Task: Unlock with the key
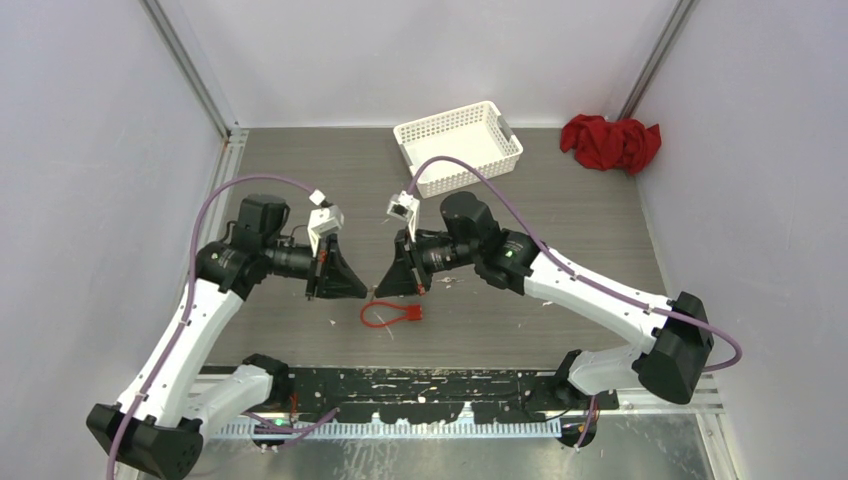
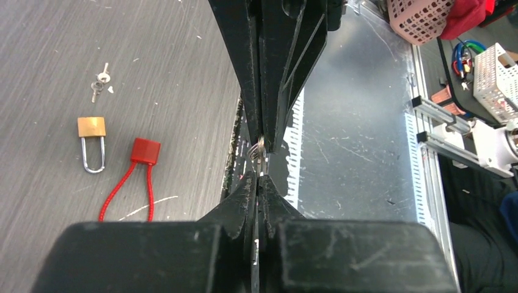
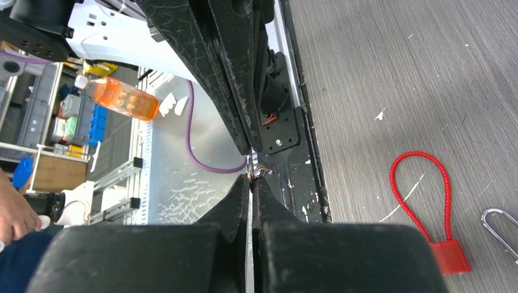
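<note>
My left gripper point(image 1: 357, 286) and right gripper point(image 1: 386, 283) meet tip to tip high above the table, both shut. In the left wrist view my left gripper point(image 2: 259, 178) pinches a thin metal key point(image 2: 260, 166) whose ring point(image 2: 260, 148) sits at the right gripper's fingers point(image 2: 275, 110). In the right wrist view the right gripper point(image 3: 251, 178) is shut on the key ring point(image 3: 260, 172). A brass padlock point(image 2: 91, 127) with a steel shackle lies on the table, closed; only its shackle point(image 3: 501, 231) shows in the right wrist view. A red cable lock point(image 1: 391, 314) lies below the grippers.
A second small bunch of keys point(image 2: 99, 80) lies beyond the padlock. A white basket point(image 1: 458, 146) stands at the back, and a red cloth point(image 1: 610, 141) lies at the back right. A black rail point(image 1: 430, 385) runs along the near table edge.
</note>
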Robot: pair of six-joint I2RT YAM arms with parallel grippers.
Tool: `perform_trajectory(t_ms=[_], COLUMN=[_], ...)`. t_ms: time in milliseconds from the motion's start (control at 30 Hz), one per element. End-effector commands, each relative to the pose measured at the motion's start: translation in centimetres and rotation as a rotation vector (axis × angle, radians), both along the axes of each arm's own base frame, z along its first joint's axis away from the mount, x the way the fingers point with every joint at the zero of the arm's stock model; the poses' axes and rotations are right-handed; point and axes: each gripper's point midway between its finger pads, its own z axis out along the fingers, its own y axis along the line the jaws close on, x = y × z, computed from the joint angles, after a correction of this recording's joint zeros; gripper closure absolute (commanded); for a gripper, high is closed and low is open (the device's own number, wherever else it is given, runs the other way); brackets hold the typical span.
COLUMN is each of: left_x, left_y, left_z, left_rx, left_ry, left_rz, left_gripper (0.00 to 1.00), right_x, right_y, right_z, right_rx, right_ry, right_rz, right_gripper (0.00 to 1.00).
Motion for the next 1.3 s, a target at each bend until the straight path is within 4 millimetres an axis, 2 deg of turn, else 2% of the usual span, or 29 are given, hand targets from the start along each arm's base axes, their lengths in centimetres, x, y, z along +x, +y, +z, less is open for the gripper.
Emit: perform_trajectory(t_ms=[0,33,67,100,133,167,200,267,433,600,833,1033,1267], left_x=[-0.1,-0.2,-0.2,-0.3,-0.3,-0.4,-0.4,-0.5,-0.4,-0.8,-0.7,-0.5,-0.3], left_y=[0.0,0.1,0.2,0.3,0.5,0.6,0.7,0.9,1.1,0.9,0.7,0.5,0.3], left_z=[0.9,0.9,0.8,0.8,0.6,0.5,0.3,0.0,-0.1,0.7,1.4,1.6,2.1], left_rx=[-0.023,-0.017,-0.009,0.001,0.013,0.025,0.036,0.055,0.079,0.070,0.050,0.041,0.027], left_ry=[-0.072,-0.080,-0.087,-0.095,-0.104,-0.108,-0.109,-0.104,-0.074,-0.018,-0.005,0.013,0.021], left_rz=[-0.011,-0.009,-0.008,-0.008,-0.009,-0.008,-0.008,-0.007,0.013,0.001,0.005,0.005,0.003], left_gripper=[1.00,1.00,1.00,1.00,1.00,1.00,1.00,1.00,1.00,1.00,1.00,1.00,1.00], right_x=[-0.2,-0.1,-0.1,0.0,0.2,0.6,1.1,2.0,2.4,2.3,1.3,0.6,0.4], right_y=[0.6,0.5,0.5,0.5,0.3,0.2,0.0,-0.2,0.3,1.6,2.6,1.9,1.5], right_z=[3.4,3.3,3.1,3.0,2.7,2.5,2.5,3.2,5.7,4.9,4.4,3.9,2.8], right_rx=[0.092,0.088,0.081,0.071,0.055,0.035,0.022,0.023,0.130,0.135,0.165,0.169,0.145], right_ry=[-0.053,-0.053,-0.051,-0.051,-0.058,-0.069,-0.079,-0.114,-0.191,-0.160,-0.091,-0.078,-0.062], right_rz=[0.021,0.019,0.016,0.012,0.003,-0.016,-0.037,-0.079,-0.080,-0.017,0.063,0.064,0.058], right_gripper=[0.99,0.99,0.91,0.75,0.52,0.37,0.28,0.20,0.20,0.32,0.57,0.65,0.64])
